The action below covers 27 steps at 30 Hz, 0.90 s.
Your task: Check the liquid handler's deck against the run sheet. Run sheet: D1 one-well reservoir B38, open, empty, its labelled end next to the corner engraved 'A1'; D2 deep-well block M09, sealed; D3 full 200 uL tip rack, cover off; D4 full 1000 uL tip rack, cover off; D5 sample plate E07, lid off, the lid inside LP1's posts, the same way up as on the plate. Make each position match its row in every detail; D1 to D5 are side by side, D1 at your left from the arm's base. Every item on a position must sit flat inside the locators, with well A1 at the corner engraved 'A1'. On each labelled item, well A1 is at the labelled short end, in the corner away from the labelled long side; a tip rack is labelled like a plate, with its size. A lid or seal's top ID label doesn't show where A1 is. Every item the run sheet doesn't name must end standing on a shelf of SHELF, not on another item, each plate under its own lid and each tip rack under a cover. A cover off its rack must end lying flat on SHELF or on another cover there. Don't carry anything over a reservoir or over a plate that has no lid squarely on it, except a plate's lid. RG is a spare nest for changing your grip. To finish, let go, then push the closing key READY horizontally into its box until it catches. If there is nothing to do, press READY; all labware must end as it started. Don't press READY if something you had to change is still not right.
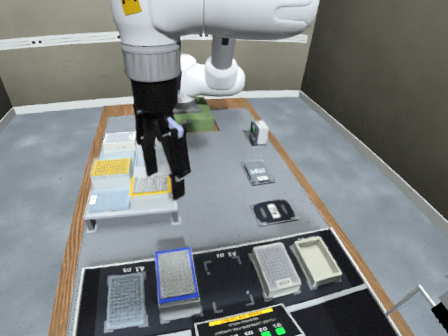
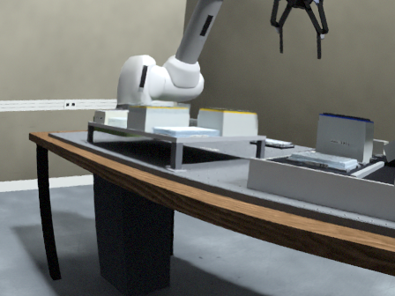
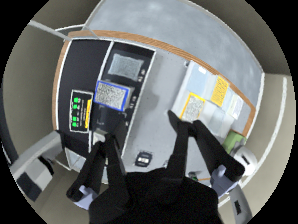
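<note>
My gripper [image 1: 165, 182] hangs high above the table between the shelf and the deck, open and empty; it also shows in the side view [image 2: 300, 53] and the wrist view [image 3: 136, 137]. On the black deck a cream open reservoir [image 1: 317, 260] sits at the right end. A labelled well block [image 1: 276, 267] sits beside it. The middle position [image 1: 227, 280] is bare. A blue-rimmed tip rack [image 1: 176, 280] stands to its left. A clear well plate [image 1: 125, 300] lies at the left end.
SHELF [image 1: 131, 210] at the left holds two yellow-topped racks [image 1: 111, 167] [image 1: 150, 186], a white-topped item [image 1: 119, 139] and a pale blue item [image 1: 107, 200]. A flat item lies in one nest [image 1: 259, 171]; a black nest [image 1: 274, 210] is nearer. The READY box [image 1: 259, 132] stands far right.
</note>
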### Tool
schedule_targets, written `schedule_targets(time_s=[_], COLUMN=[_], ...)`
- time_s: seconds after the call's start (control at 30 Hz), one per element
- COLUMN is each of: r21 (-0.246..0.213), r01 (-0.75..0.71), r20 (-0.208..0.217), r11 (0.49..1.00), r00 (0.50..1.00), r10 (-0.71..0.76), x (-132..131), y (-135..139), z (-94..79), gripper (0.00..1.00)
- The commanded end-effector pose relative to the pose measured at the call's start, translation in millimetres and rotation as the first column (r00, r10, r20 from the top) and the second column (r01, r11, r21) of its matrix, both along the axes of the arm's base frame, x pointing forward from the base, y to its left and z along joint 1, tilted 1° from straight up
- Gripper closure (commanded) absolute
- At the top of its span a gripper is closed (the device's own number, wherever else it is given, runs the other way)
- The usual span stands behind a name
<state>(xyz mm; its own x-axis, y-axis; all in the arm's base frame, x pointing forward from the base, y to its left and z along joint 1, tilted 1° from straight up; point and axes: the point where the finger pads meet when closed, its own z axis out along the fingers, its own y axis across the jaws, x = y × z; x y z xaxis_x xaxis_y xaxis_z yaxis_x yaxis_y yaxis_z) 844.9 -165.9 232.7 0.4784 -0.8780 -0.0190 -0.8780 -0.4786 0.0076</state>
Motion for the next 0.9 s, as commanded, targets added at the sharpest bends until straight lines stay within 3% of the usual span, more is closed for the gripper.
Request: schedule_targets(time_s=[0.0, 0.63, 0.87], r21=[-0.004, -0.006, -0.008], r01=[0.093, 0.381, 0.507], r20=[0.01, 0.007, 0.006], r11=[0.996, 0.924, 0.862], r00=[0.996, 0.924, 0.862], r10=[-0.092, -0.381, -0.507], x=[-21.1, -29.2, -29.0], y=[-2.1, -0.6, -0.7], z=[-2.9, -5.7, -5.4], gripper=[0.34, 0.34, 0.34])
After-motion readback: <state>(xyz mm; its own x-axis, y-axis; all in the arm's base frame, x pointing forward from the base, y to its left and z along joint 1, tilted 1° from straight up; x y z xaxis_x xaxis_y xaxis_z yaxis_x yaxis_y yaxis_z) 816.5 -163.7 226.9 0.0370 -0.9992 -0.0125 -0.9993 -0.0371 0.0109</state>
